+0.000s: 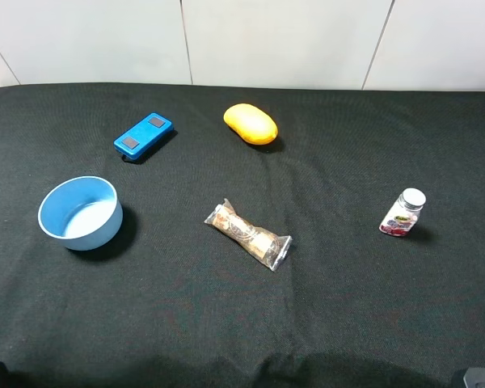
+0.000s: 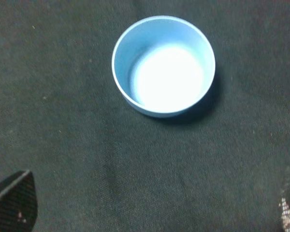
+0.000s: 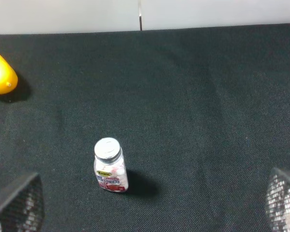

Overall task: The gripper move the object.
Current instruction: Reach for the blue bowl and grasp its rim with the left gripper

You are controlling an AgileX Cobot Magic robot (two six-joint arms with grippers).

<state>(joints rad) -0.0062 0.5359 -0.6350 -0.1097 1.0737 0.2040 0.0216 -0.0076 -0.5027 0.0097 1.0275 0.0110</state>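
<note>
The light blue bowl (image 1: 79,212) stands upright and empty on the black cloth at the left. It also shows in the left wrist view (image 2: 163,65), ahead of my left gripper (image 2: 152,205). That gripper is open, with only its two fingertips (image 2: 14,200) showing at the frame's edges, well short of the bowl and touching nothing. My right gripper (image 3: 150,205) is open and empty too, with a small bottle ahead of it. In the exterior high view neither gripper shows over the cloth.
A flat blue device (image 1: 143,135) lies behind the bowl. A yellow mango-like fruit (image 1: 250,124) lies at the back middle. A clear snack packet (image 1: 249,234) lies in the centre. A small white-capped bottle (image 1: 403,212) stands at the right. A white wall (image 1: 267,40) backs the table.
</note>
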